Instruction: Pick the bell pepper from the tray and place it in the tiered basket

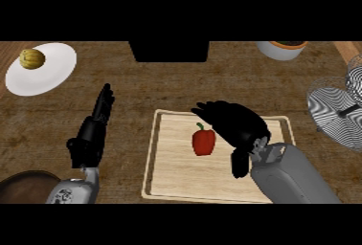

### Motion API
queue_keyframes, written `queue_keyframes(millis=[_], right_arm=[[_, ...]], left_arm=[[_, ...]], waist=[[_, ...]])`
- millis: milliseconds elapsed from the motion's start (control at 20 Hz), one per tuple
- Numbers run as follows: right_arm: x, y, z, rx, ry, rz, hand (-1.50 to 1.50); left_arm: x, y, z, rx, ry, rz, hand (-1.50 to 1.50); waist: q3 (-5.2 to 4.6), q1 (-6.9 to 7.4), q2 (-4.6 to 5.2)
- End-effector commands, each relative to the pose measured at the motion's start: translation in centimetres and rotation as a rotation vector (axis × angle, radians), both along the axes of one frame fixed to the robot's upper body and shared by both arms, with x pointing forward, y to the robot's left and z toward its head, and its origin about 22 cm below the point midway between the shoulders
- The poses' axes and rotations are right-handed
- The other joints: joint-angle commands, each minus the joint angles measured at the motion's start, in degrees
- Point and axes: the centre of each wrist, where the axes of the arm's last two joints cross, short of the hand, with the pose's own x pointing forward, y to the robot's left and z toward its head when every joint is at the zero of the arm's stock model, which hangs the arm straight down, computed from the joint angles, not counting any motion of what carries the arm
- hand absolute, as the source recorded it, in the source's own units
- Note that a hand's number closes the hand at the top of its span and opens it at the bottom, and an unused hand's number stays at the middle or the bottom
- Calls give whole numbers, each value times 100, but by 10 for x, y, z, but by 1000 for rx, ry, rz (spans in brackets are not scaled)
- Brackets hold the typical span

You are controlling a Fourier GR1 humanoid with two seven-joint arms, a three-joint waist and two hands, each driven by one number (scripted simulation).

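Observation:
A red bell pepper point(203, 141) with a green stem lies on the pale wooden tray point(170, 177) in the middle of the counter. My right hand point(237, 125) hovers over the tray just right of the pepper, fingers curved above it and thumb hanging down, with nothing in its grasp. My left hand point(92, 129) rests open left of the tray, fingers pointing up. The wire tiered basket point(339, 112) stands at the right edge, partly cut off.
A white plate point(50, 72) holding a yellowish round item point(32, 58) sits at the back left. A dark box point(170, 50) stands at the back centre, a white pot point(283, 49) at the back right, a brown bowl point(25, 186) at the lower left.

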Motion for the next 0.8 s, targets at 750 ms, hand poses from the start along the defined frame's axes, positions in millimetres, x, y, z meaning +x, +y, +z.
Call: queue_keyframes(millis=[750], right_arm=[[11, 20, -53, 11, 34, -13, -150]], left_arm=[[14, 16, 3, 11, -2, 1, 0]], waist=[[1, 1, 7]])
